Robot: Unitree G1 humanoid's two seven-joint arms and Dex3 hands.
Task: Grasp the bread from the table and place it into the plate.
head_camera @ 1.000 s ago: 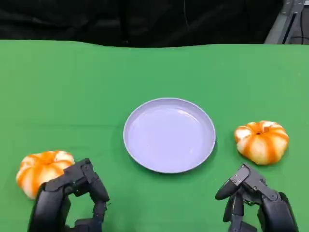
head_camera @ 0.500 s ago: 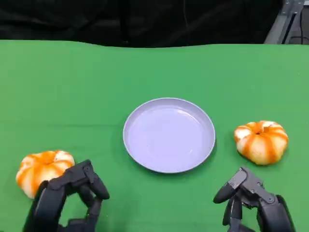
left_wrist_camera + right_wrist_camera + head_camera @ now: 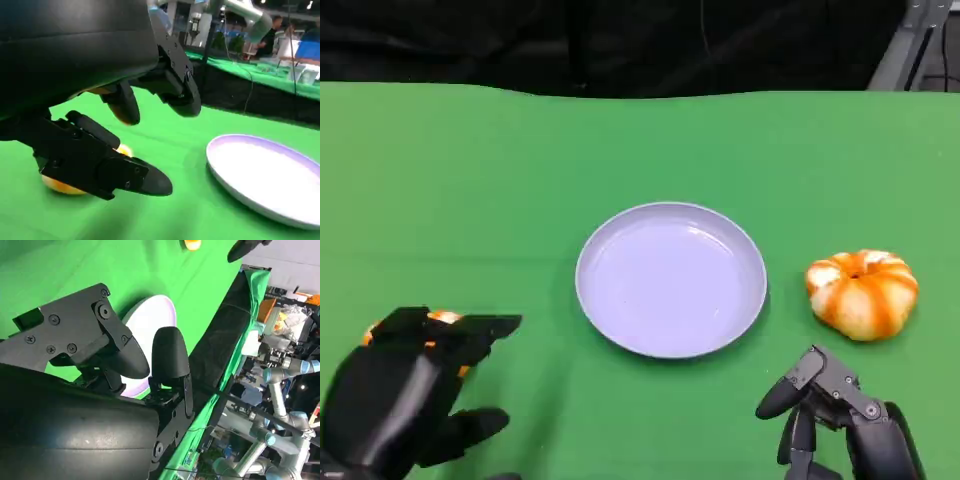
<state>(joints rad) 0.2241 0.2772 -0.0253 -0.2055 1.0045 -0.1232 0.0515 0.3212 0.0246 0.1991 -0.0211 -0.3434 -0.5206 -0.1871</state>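
We see our left hand [image 3: 395, 395] spread wide over the bread [image 3: 442, 319], holding nothing, the plate [image 3: 670, 279] beyond its fingertips. Our right hand [image 3: 835, 420] hangs loosely curled, empty.

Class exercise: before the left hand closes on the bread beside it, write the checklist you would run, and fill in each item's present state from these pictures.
1. Left hand over the left bread: ok, it covers most of it in the head view.
2. Fingers apart and holding nothing: ok, in the left wrist view the bread lies on the table beyond them.
3. Fingers touching the bread: cannot tell.
4. Plate free to receive it: ok, nothing lies in it.
5. Right hand out of the way: ok, it sits near the table's front edge, apart from the plate.
6. Right bread outside the plate: ok, on the table to its right.
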